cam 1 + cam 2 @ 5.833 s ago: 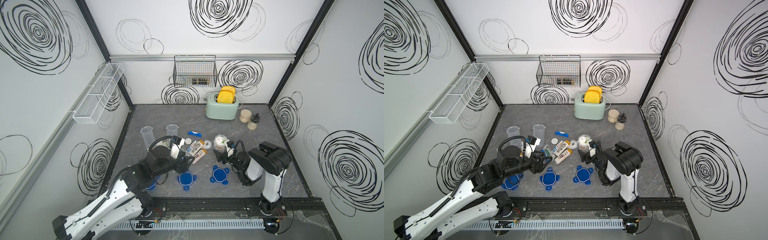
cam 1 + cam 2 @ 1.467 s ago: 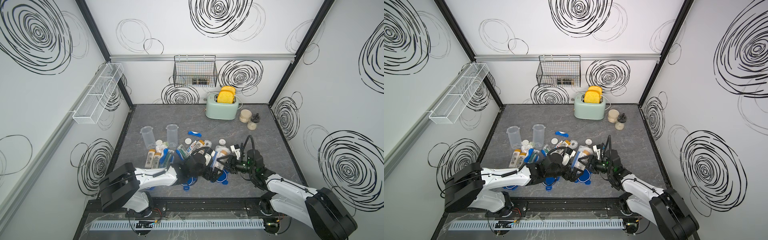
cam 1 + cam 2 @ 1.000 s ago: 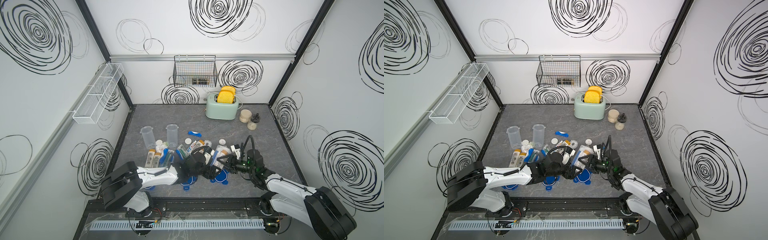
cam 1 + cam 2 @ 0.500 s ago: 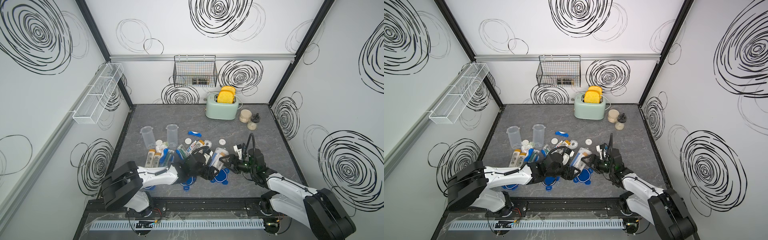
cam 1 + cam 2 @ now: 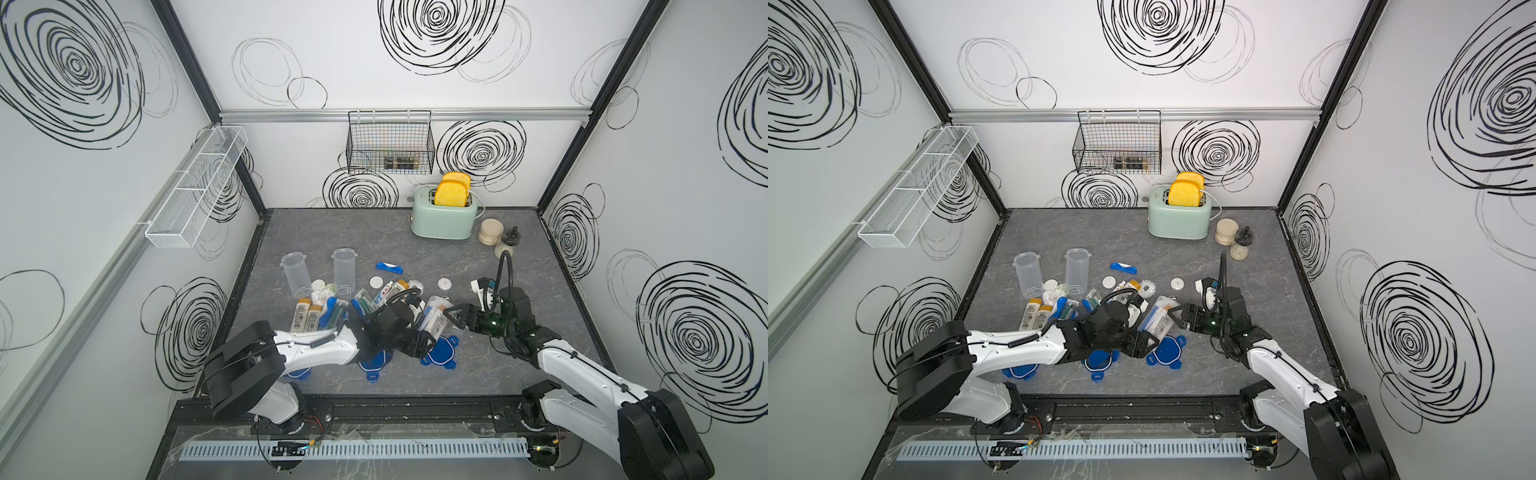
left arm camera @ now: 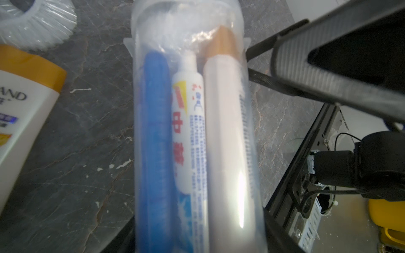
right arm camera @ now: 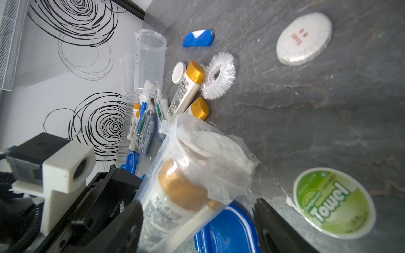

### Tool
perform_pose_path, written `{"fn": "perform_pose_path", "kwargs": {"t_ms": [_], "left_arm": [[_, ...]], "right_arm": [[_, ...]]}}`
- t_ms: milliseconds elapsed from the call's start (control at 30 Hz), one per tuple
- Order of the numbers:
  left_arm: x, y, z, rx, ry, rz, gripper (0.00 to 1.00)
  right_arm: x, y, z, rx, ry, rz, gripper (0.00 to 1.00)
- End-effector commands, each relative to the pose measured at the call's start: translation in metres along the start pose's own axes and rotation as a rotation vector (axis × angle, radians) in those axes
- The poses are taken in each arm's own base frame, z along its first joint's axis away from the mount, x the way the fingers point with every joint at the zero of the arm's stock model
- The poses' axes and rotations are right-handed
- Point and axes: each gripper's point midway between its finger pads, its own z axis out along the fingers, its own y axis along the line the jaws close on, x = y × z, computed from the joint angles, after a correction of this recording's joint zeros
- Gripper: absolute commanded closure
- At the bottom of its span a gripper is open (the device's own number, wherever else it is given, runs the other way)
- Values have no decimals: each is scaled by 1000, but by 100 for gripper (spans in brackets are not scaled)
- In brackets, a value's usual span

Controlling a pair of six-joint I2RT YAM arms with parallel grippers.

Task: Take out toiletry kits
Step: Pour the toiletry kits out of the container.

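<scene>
Left fingers (image 5: 417,340) are clenched on the closed end of a clear container (image 5: 433,318), which is held low over the surface (image 5: 519,365), above a blue lid (image 7: 228,230). The last packed kit (image 6: 190,131) sits inside it: a blue brush (image 6: 155,131), a paste tube (image 6: 190,98) and a tan-capped bottle (image 6: 225,131), side by side and lengthwise. A crumpled clear wrap (image 7: 219,149) sits at the mouth. The container's long axis runs from the left fingers toward the back of the table, and the open mouth faces that way. The right fingers are parted and hold nothing, and they stand just beside the rim. The right arm is therefore the nearer one to the contents, with the bottle cap and wrap foremost. In my judgement, the draw must run along that axis, out through the mouth, while the left grip steadies the container. A sideways pull would likely jam the pieces against the wall. Whether the right fingers already touch the rim cannot be told.
</scene>
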Motion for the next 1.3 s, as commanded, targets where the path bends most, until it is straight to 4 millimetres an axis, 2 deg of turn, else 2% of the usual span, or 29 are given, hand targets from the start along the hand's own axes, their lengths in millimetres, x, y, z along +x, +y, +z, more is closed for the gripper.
{"fn": "perform_pose_path", "kwargs": {"t_ms": [0, 200, 333, 433, 600, 767, 900, 1067, 1267], "left_arm": [[-32, -16, -5, 31, -82, 31, 64], [-37, -12, -4, -7, -50, 36, 65], [-39, -7, -2, -19, -39, 25, 65], [-41, -3, 1, -31, -31, 16, 66], [-44, -3, 5, -33, -17, 17, 68], [-49, -3, 6, -40, -11, 16, 69], [-54, -7, 2, -40, -10, 22, 70], [-60, -16, -8, -22, -25, 27, 70], [-64, -18, -14, -28, -40, 34, 71]], "right_arm": [[-19, 16, -3, -31, -49, -143, 24], [-38, 30, -1, -68, -94, -225, 40], [-42, 36, 1, -101, -111, -264, 51], [-44, 37, 4, -113, -120, -278, 55], [-49, 42, 11, -137, -127, -297, 58], [-41, 35, 24, -146, -99, -280, 59], [-36, 25, 35, -141, -83, -256, 59], [-28, 3, 46, -76, -62, -240, 63], [-32, 17, 35, -121, -131, -284, 61]]}}
